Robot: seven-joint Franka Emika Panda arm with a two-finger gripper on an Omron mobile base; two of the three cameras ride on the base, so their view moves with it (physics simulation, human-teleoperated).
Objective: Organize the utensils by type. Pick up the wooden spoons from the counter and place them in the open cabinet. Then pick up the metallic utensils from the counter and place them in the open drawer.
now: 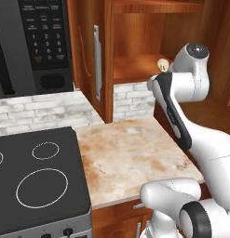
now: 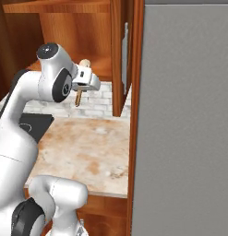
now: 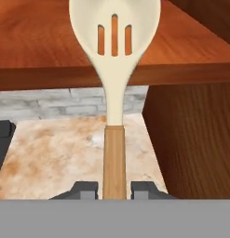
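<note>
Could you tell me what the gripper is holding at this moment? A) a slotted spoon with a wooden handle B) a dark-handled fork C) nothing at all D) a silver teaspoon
A: in the hand view the gripper has its jaws closed on the wooden handle of a slotted spoon, whose cream bowl with three slots points at the cabinet shelf.

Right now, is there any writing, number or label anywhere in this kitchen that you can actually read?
Microwave keypad: rows of white digits and small labels, too blurred to read.
Stove: white burner rings, no text.
Slotted spoon, cabinet, counter: no writing.
</note>
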